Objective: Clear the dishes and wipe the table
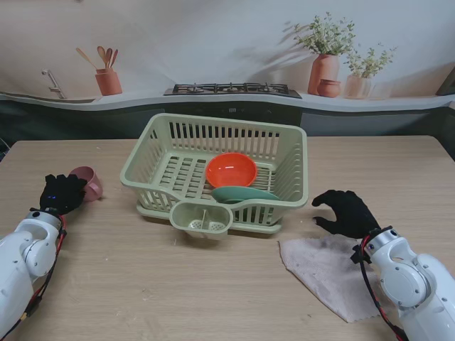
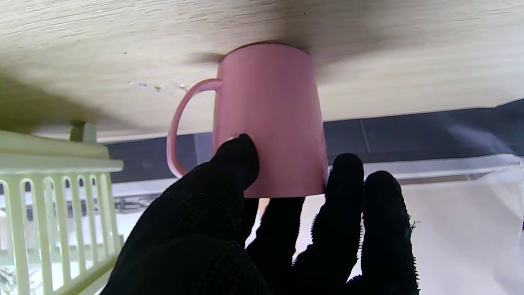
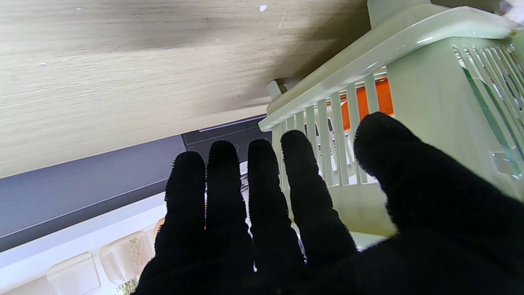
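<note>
Across the wooden desk, the biggest thing is the pale green dish rack, standing between the two hands and slightly farther from me than either. An orange bowl and a teal plate lie inside it, the plate's edge just under the bowl. A beige cloth lies flat beside and partly under the right wrist, nearer to me than the right fingers. The right hand holds nothing; its fingers are spread and arched over bare desk, close to the rack's right wall. The left hand is at the pink mug, which stands on the desk between its thumb and fingers. The left fingers are curled round the mug's rim and wall, thumb on the handle side, though whether the grip is firm I cannot tell.
</note>
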`<state>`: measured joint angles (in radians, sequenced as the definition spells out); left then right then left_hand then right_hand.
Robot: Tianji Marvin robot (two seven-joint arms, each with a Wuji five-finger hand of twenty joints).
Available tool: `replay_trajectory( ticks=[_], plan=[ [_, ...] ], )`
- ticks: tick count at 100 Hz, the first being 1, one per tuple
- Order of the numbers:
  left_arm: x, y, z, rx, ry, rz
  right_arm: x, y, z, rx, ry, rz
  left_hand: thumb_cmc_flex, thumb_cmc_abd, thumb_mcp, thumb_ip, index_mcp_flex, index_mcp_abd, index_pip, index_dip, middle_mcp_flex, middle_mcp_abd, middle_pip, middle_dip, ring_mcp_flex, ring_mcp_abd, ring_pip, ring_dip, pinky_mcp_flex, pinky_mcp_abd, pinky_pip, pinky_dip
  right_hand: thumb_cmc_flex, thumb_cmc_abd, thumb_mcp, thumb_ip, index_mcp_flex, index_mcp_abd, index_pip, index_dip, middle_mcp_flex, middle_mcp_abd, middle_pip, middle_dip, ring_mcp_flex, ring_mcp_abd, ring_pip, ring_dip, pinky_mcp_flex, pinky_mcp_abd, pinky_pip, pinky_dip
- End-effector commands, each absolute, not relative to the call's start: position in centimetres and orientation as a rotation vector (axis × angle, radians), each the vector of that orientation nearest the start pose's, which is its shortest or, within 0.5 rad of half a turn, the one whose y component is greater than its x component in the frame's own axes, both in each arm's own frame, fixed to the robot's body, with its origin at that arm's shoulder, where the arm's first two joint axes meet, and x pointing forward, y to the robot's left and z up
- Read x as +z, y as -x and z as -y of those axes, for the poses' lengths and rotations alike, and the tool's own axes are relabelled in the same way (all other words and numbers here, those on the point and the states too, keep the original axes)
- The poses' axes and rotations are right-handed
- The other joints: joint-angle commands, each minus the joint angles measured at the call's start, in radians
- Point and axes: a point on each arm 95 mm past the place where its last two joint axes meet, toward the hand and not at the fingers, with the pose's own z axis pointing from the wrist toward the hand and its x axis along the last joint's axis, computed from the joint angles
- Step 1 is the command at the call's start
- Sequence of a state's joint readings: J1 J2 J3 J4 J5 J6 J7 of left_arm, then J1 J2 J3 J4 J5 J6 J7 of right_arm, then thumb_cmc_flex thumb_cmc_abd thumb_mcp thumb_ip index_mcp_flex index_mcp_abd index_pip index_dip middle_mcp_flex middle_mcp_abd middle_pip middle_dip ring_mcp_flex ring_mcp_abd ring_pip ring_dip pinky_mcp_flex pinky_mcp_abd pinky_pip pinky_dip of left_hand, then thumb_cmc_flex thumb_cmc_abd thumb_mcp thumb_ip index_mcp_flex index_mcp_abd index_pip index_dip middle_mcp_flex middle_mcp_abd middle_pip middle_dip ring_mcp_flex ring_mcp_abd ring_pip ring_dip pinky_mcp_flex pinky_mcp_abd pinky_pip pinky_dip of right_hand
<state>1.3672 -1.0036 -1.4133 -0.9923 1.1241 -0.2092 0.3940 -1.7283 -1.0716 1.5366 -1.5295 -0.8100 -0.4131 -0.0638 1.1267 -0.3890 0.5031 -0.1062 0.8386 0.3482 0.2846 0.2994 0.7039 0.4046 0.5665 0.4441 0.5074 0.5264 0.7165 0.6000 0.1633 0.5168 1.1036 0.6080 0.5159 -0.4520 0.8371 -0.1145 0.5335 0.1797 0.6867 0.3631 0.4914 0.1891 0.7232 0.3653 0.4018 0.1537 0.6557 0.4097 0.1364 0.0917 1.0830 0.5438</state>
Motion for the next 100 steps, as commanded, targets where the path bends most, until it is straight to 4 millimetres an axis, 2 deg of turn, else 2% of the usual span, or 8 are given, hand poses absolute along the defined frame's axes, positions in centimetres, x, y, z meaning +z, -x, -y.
replay_trajectory(
  ticks=[1,17,22,42,68,80,88,100],
  plan=[
    [-37.1,-43.8,-21.5,-1.159,1.133,-1.321,-33.7,-36.8,10.4,1.689,-1.308,-1.415,0.104,0.012,-0.034,0.022,0.088,-0.036,0.056,0.002,0.044,0.039,-0.004,0.048,0.038,0.048,0.032,0.021,0.028,0.043,0.060,0.039,0.006,0.005,0.024,0.043,0.003,-0.007,0.009,-0.001,0.004,-0.014,0.007,0.007,-0.008,-0.016,0.002,0.001,-0.013,-0.026,-0.007,0.010],
    [-37.2,-43.8,-21.5,-1.159,1.120,-1.325,-33.7,-36.8,10.4,1.688,-1.310,-1.414,0.127,-0.011,-0.001,0.025,0.115,-0.038,0.183,0.033,0.147,0.061,0.012,0.094,0.128,0.082,0.111,0.066,0.101,0.083,0.125,0.092,0.006,0.006,0.023,0.043,0.003,-0.007,0.009,-0.001,0.004,-0.015,0.006,0.007,-0.007,-0.017,0.003,0.001,-0.013,-0.022,-0.007,0.011],
    [-37.2,-43.8,-21.5,-1.159,1.116,-1.330,-33.7,-36.8,10.4,1.689,-1.309,-1.414,0.112,-0.028,0.043,0.014,0.119,-0.042,0.221,0.036,0.170,0.067,0.020,0.106,0.152,0.101,0.128,0.086,0.128,0.097,0.144,0.117,0.006,0.006,0.023,0.043,0.002,-0.008,0.009,-0.001,0.004,-0.015,0.007,0.007,-0.007,-0.016,0.003,0.001,-0.013,-0.022,-0.007,0.011],
    [-37.2,-44.0,-21.5,-1.171,1.089,-1.337,-33.7,-36.8,10.5,1.689,-1.310,-1.414,0.080,-0.079,0.167,-0.012,0.146,-0.056,0.320,0.114,0.239,0.088,0.091,0.131,0.261,0.112,0.217,0.166,0.221,0.149,0.221,0.200,0.005,0.007,0.022,0.043,0.002,-0.008,0.009,-0.001,0.004,-0.016,0.007,0.007,-0.007,-0.017,0.003,0.001,-0.013,-0.023,-0.007,0.011],
    [-37.0,-44.2,-21.6,-1.186,1.062,-1.330,-33.7,-36.8,10.5,1.691,-1.310,-1.413,0.066,-0.078,0.226,-0.029,0.127,-0.085,0.381,0.399,0.248,0.107,0.261,0.153,0.354,0.098,0.364,0.310,0.333,0.181,0.279,0.274,0.005,0.007,0.021,0.044,0.003,-0.008,0.009,-0.002,0.004,-0.016,0.006,0.007,-0.007,-0.017,0.003,0.001,-0.012,-0.021,-0.007,0.011],
    [-36.8,-44.1,-21.7,-1.211,1.039,-1.321,-33.7,-36.8,10.4,1.690,-1.311,-1.414,0.052,-0.085,0.247,-0.042,0.067,-0.108,0.489,0.589,0.260,0.106,0.334,0.161,0.397,0.084,0.421,0.351,0.382,0.181,0.307,0.296,0.005,0.007,0.020,0.044,0.003,-0.007,0.008,-0.002,0.004,-0.015,0.006,0.007,-0.008,-0.017,0.003,0.001,-0.012,-0.021,-0.007,0.011],
    [-36.5,-44.1,-21.8,-1.218,1.025,-1.323,-33.7,-36.8,10.5,1.691,-1.310,-1.414,0.029,-0.094,0.282,-0.060,0.004,-0.114,0.682,0.500,0.270,0.101,0.375,0.172,0.431,0.072,0.453,0.377,0.417,0.181,0.328,0.315,0.004,0.008,0.020,0.044,0.003,-0.008,0.009,-0.002,0.004,-0.017,0.006,0.007,-0.007,-0.018,0.003,0.001,-0.013,-0.022,-0.007,0.011],
    [-35.8,-44.0,-21.8,-1.232,1.023,-1.324,-33.7,-36.8,10.5,1.691,-1.310,-1.413,0.016,-0.090,0.289,-0.071,-0.018,-0.113,0.777,0.436,0.273,0.103,0.407,0.193,0.452,0.067,0.485,0.396,0.440,0.181,0.345,0.321,0.005,0.007,0.021,0.044,0.003,-0.007,0.008,-0.002,0.004,-0.015,0.006,0.007,-0.008,-0.018,0.002,0.000,-0.012,-0.022,-0.007,0.011]
  ],
)
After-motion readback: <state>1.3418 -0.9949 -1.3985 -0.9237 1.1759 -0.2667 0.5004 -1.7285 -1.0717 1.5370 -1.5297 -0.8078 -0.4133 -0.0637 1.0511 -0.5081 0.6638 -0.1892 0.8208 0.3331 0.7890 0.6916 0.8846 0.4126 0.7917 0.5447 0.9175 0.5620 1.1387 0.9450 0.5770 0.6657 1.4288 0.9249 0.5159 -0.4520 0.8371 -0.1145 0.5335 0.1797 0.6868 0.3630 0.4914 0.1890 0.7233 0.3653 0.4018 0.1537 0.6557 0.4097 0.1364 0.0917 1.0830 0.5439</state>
